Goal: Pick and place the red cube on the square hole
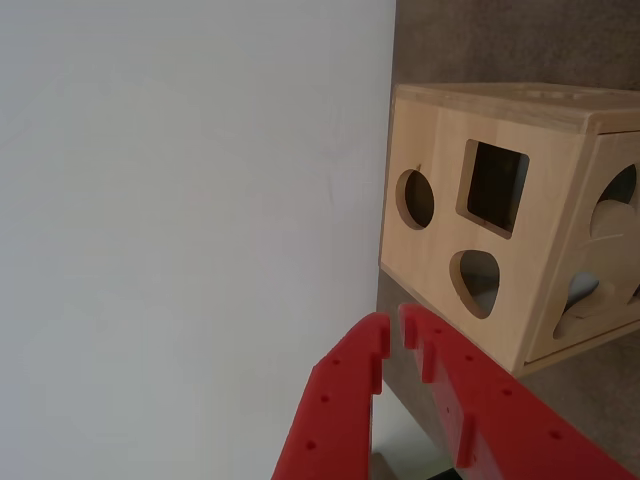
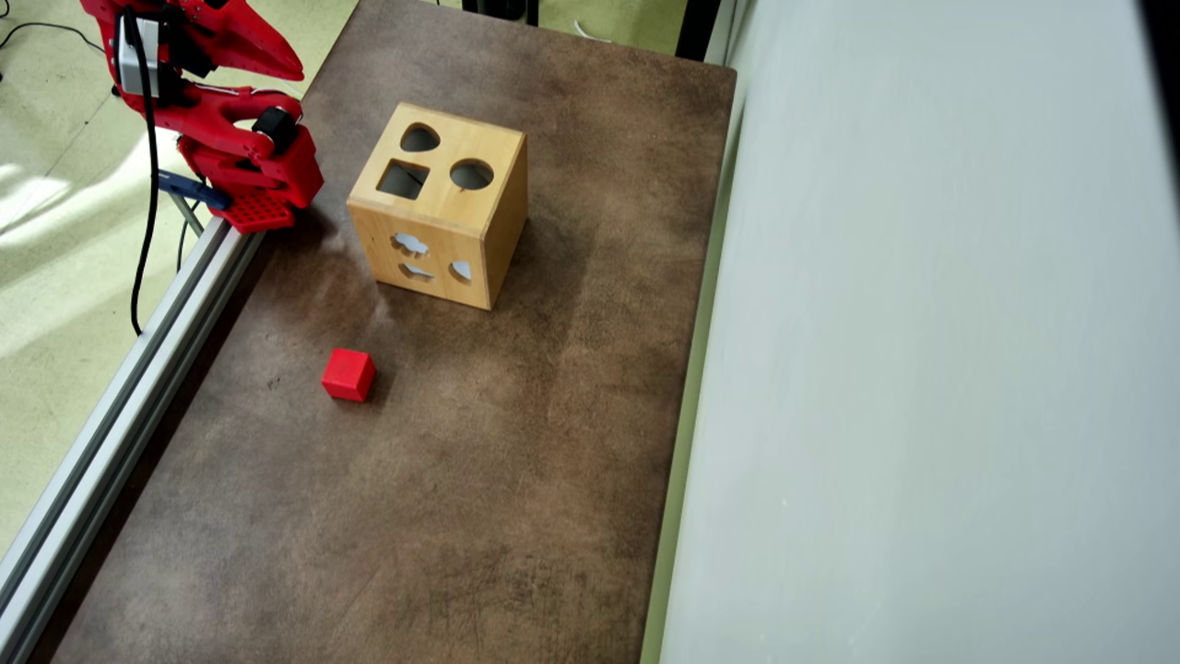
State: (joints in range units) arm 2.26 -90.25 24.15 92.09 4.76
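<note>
The red cube (image 2: 348,374) lies on the brown table, in front of the wooden box (image 2: 502,217) and towards the left in the overhead view; the wrist view does not show it. The square hole (image 2: 403,179) is in the box's top face, beside a round cutout and a teardrop cutout. In the wrist view the square hole (image 1: 497,187) sits up and to the right of my fingertips. My gripper (image 1: 393,328) is shut with nothing between its red fingers. Overhead, the gripper (image 2: 293,66) is held high at the far left, apart from the box and well away from the cube.
The arm's base (image 2: 251,180) is clamped to an aluminium rail (image 2: 120,406) along the table's left edge. A pale wall (image 2: 922,369) runs along the right side. The box's side face has more shaped cutouts (image 2: 412,244).
</note>
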